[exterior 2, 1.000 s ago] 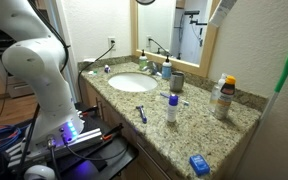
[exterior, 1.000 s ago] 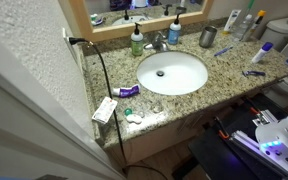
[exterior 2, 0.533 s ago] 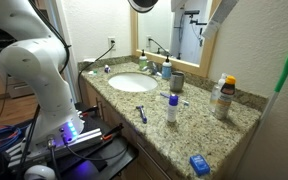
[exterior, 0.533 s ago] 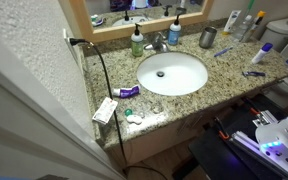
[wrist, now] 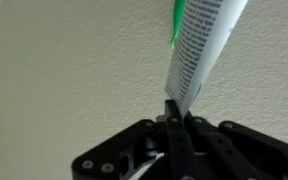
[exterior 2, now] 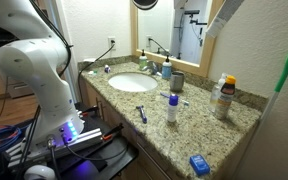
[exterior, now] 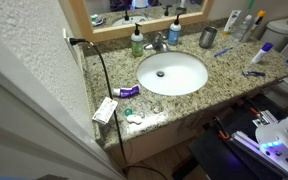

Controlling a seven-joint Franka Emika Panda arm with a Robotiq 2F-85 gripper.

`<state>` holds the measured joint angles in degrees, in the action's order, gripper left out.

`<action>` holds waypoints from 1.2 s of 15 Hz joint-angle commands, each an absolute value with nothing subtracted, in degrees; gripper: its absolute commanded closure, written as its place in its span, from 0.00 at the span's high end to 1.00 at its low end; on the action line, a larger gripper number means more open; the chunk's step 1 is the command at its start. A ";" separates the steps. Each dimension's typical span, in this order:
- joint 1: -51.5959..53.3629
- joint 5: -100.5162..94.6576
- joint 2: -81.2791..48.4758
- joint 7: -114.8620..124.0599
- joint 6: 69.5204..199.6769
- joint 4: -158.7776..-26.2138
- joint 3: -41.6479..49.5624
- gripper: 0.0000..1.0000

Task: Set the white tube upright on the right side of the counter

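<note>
Gripper fingers pressed together, pinching the flat crimped end of the white tube. In the wrist view the tube rises from the jaws and leans toward the upper right. Its face carries lines of dark print, and a green handle shows behind its left edge. Behind it I see only the green handle and a pale, textured wall surface, so it hangs in the grip with nothing under it in this view.

A slanted white strip at the top edge of an exterior view may be the same tube, held high; I cannot tell for sure. The white robot arm stands in front of the counter and curves up out of frame.

Both exterior views show the speckled granite counter with its oval sink and the faucet behind the basin. A metal cup stands just beside the faucet, toward the far end. A stubby white bottle with a blue cap stands upright near the counter's front edge. A small purple tube with a white cap lies at the opposite end from it, by the wall, with a cable hanging above it. A small blue box sits at the counter's corner.
</note>
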<state>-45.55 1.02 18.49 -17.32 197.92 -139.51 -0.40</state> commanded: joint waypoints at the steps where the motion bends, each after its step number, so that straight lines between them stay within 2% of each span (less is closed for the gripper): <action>1: -53.39 3.51 20.45 -19.70 197.92 -140.01 -4.83 0.01; 4: -60.99 4.93 15.66 -22.10 200.95 -145.01 -9.14 0.01; 5: -56.63 3.38 18.12 -19.86 197.86 -142.15 -5.91 0.04; 9: -59.55 3.44 14.79 -20.01 198.70 -144.04 -7.47 0.01; 11: -68.03 8.46 14.00 -24.49 198.11 -143.11 -16.50 0.01; 15: -76.73 14.29 16.00 -25.21 198.05 -144.37 -27.44 0.01; 18: -77.94 15.28 18.79 -20.81 198.23 -143.26 -32.81 0.01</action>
